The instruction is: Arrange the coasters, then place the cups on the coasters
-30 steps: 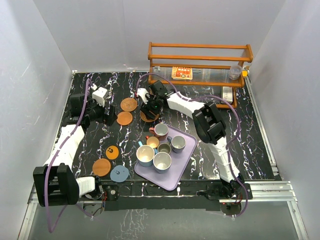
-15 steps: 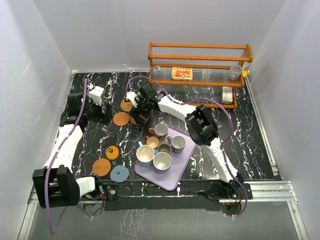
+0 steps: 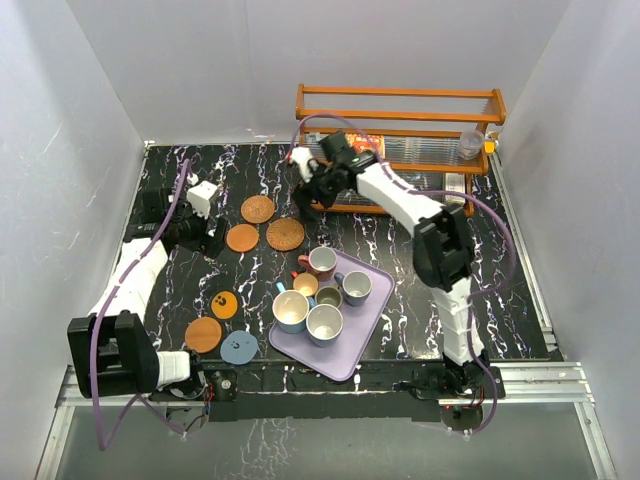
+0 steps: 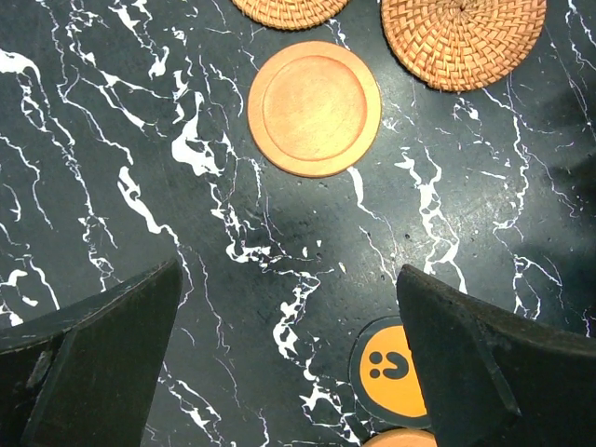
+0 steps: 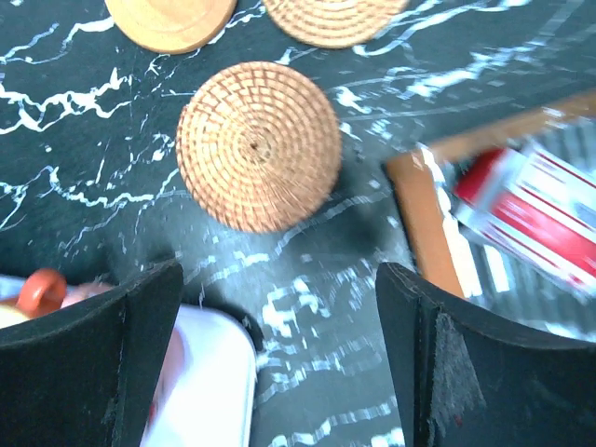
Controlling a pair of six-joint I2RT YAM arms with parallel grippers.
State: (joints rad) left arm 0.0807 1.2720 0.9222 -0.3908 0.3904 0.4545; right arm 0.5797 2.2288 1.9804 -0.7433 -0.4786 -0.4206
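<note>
Fingers of the right gripper (image 5: pixel 279 275) are spread wide with nothing between them. It hangs over the far middle of the counter (image 3: pixel 510 290), beside the wooden rack (image 3: pixel 400 93). Left gripper (image 4: pixel 287 279) is also spread wide and empty, over the counter's left side.

Coasters (image 3: pixel 241 238): thin round discs, all flat on bare counter in the left half. Six counted: two woven brown rattan, two plain orange, one orange with black dots, one grey-blue.
- Near rattan coaster (image 5: pixel 259 146) lies just ahead of the right fingers, clear of both.
- Far rattan coaster (image 5: pixel 331 19) and first plain orange coaster (image 5: pixel 172 19) sit past it. The three are close together but apart, toward mid-counter.
- From the left wrist, that plain orange one lies ahead of the left fingers, apart from them.
- Dotted coaster (image 4: pixel 391 363) shows at the inner edge of one left finger, which partly covers it. Cannot tell if they touch.
- Second plain orange coaster (image 3: pixel 203 334) and grey-blue coaster (image 3: pixel 239 347) lie close together by the near-left corner.

Cups (image 3: pixel 324 324): small handled mugs, six counted, bunched upright on the lilac tray (image 3: pixel 372 325) at the middle of the near edge. None is on a coaster.
- One pink cup (image 3: pixel 322 262).
- One small cup with orange inside (image 3: pixel 305 285).
- One olive-grey cup (image 3: pixel 329 297).
- Three pale ones, blue-grey to white.

All cups are well apart from both grippers.
</note>
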